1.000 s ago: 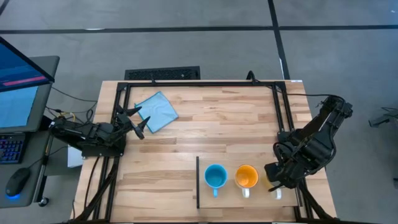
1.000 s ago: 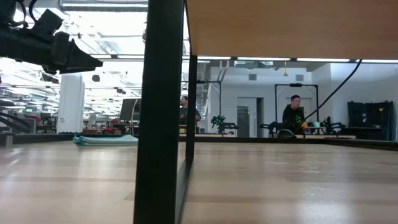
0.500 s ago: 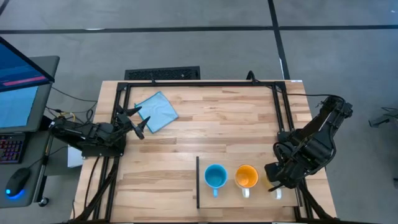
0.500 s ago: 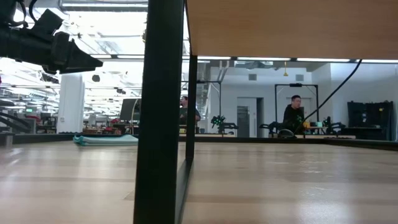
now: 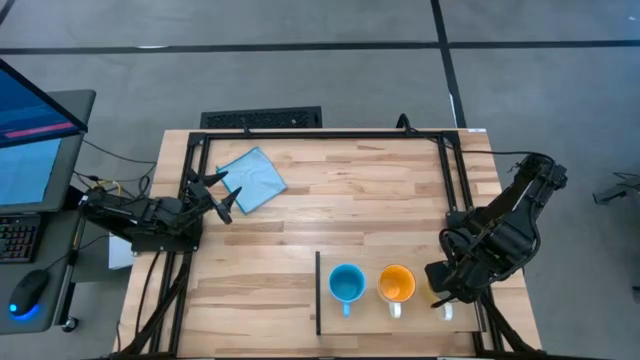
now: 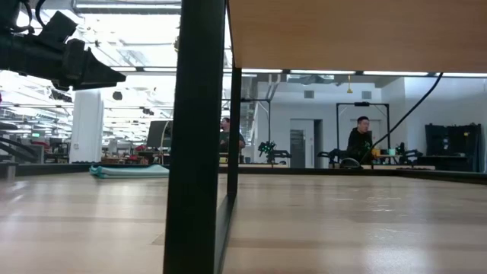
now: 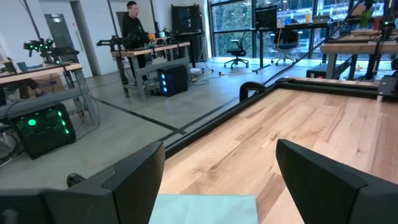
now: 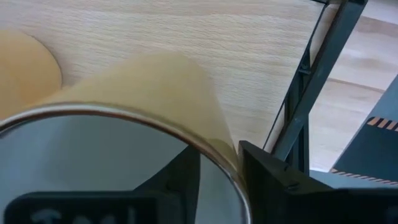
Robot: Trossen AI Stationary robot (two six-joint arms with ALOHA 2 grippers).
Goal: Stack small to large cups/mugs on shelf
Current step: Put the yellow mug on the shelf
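Observation:
A small light-blue mug point(image 5: 346, 284), an orange mug point(image 5: 397, 285) and a yellowish mug with a whitish inside point(image 5: 440, 297) stand in a row on the light-wood shelf board point(image 5: 365, 322) at the table's near right. My right gripper point(image 5: 441, 290) is over the yellowish mug and opening, hiding most of it; the mug's handle point(image 5: 447, 313) sticks out toward the near edge. My left gripper point(image 5: 222, 195) is open and empty at the table's left, next to a blue cloth point(image 5: 252, 177). My right gripper is part open around the yellowish mug's rim point(image 8: 219, 163), with one finger point(image 8: 180, 183) inside the mug and the other point(image 8: 273, 180) outside its wall. The fingers come from above, slanting down. Whether the mug's base is on the shelf, I cannot tell.
The blue cloth lies flat at the far left and also shows between the left fingers point(image 7: 205, 208). A dark frame point(image 5: 320, 133) runs round the table. The shelf's thin dark raised edge point(image 5: 318, 292) stands left of the blue mug. Bare wood point(image 5: 370, 200) lies mid-table.

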